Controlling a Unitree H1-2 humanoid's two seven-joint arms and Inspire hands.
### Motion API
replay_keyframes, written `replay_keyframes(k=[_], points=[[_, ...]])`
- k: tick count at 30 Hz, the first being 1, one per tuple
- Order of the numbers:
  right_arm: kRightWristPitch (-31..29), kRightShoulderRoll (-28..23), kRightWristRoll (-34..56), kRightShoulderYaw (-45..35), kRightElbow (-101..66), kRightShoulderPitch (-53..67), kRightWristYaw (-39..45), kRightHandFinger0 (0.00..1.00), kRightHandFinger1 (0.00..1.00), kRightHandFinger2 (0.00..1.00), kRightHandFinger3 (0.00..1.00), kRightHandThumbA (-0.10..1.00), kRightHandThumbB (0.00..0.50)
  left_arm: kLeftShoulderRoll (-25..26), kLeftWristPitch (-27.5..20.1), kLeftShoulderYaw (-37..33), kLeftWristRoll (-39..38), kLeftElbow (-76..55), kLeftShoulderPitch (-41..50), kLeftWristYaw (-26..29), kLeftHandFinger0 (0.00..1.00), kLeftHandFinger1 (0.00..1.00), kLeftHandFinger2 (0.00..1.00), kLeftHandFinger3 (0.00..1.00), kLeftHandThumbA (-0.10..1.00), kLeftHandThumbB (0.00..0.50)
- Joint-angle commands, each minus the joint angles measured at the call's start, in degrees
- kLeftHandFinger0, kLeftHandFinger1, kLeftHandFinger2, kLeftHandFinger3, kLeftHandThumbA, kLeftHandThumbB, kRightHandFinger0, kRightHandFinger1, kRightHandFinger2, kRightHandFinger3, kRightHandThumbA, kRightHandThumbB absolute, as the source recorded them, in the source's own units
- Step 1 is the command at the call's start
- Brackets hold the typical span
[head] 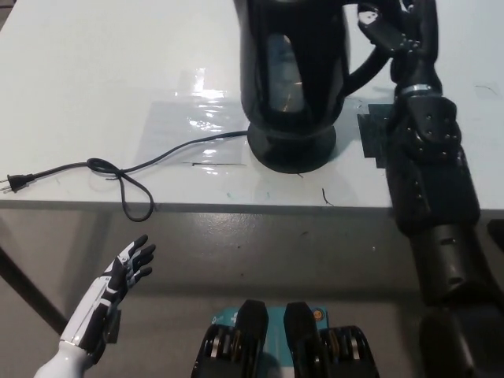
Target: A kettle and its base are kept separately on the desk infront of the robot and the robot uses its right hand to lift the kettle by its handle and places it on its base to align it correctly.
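A black kettle [293,67] stands tall over the round black base [293,150], covering most of it; whether it rests on the base or hovers just above I cannot tell. My black right hand [391,33] is shut on the kettle's handle at the kettle's right side, with the arm running down the picture's right. My white left hand [126,272] rests open below the table edge at the lower left.
The base's black cord [118,177] trails left across the white table [94,79] to a plug near the left edge. A patch of black tape [376,138] lies right of the base. Clear film [189,118] sits on the table's middle.
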Motion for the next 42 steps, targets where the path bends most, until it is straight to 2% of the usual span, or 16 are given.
replay_keyframes(k=[1,4,5,12,20,22,29,34,37,42], points=[[-3.7,0.7,-0.5,0.7,-0.3,-7.2,-1.5,0.00,0.20,0.61,0.56,-0.10,0.138,1.2,-0.6,-0.2,0.4,-1.6,-0.9,-0.9,1.00,1.00,1.00,1.00,1.00,0.085],[-4.0,0.9,-0.5,0.7,0.8,-7.6,-1.6,0.00,0.26,0.68,0.68,-0.10,0.120,1.2,-0.7,0.0,-0.2,-1.4,-1.1,-1.0,1.00,1.00,1.00,1.00,1.00,0.090],[-4.2,0.8,-0.6,0.8,1.3,-7.8,-1.5,0.00,0.26,0.68,0.69,-0.10,0.120,1.2,-0.6,0.0,-0.2,-1.4,-1.1,-1.0,1.00,1.00,1.00,1.00,1.00,0.091],[-6.3,-0.2,-1.9,1.3,4.6,-8.5,-2.1,0.00,0.26,0.65,0.64,-0.10,0.121,1.3,-1.0,0.2,0.2,-1.2,-1.3,-1.1,1.00,1.00,1.00,1.00,1.00,0.102],[-7.9,-1.3,-1.3,1.0,7.8,-8.9,-1.9,0.00,0.26,0.65,0.66,-0.10,0.110,1.2,-0.8,0.1,0.0,-1.2,-1.2,-1.4,1.00,1.00,1.00,1.00,1.00,0.103],[-8.2,-1.6,-0.9,0.7,8.8,-9.3,-1.9,0.00,0.29,0.69,0.68,-0.10,0.118,1.2,-0.9,0.2,0.0,-1.2,-1.1,-1.2,1.00,1.00,1.00,1.00,1.00,0.100],[-8.8,-2.1,-1.1,0.5,9.8,-9.8,-2.5,0.00,0.28,0.66,0.62,-0.10,0.126,1.2,-0.7,0.0,0.2,-1.3,-1.2,-1.3,1.00,1.00,1.00,1.00,1.00,0.099],[-9.3,-2.0,-1.1,0.7,10.4,-9.7,-2.4,0.00,0.28,0.66,0.64,-0.10,0.116,1.3,-0.8,0.1,-0.3,-1.1,-1.3,-1.6,1.00,1.00,1.00,1.00,1.00,0.105],[-9.6,-1.9,-1.1,0.7,10.4,-9.3,-2.5,0.00,0.28,0.67,0.63,-0.10,0.110,1.4,-0.9,0.1,-0.5,-1.2,-1.4,-1.8,1.00,1.00,1.00,1.00,1.00,0.091],[-10.7,-1.8,-1.2,0.8,11.9,-9.3,-2.6,0.00,0.27,0.66,0.62,-0.10,0.124,1.3,-0.3,0.3,-0.6,-1.4,-1.4,-1.9,1.00,1.00,1.00,1.00,1.00,0.100]])
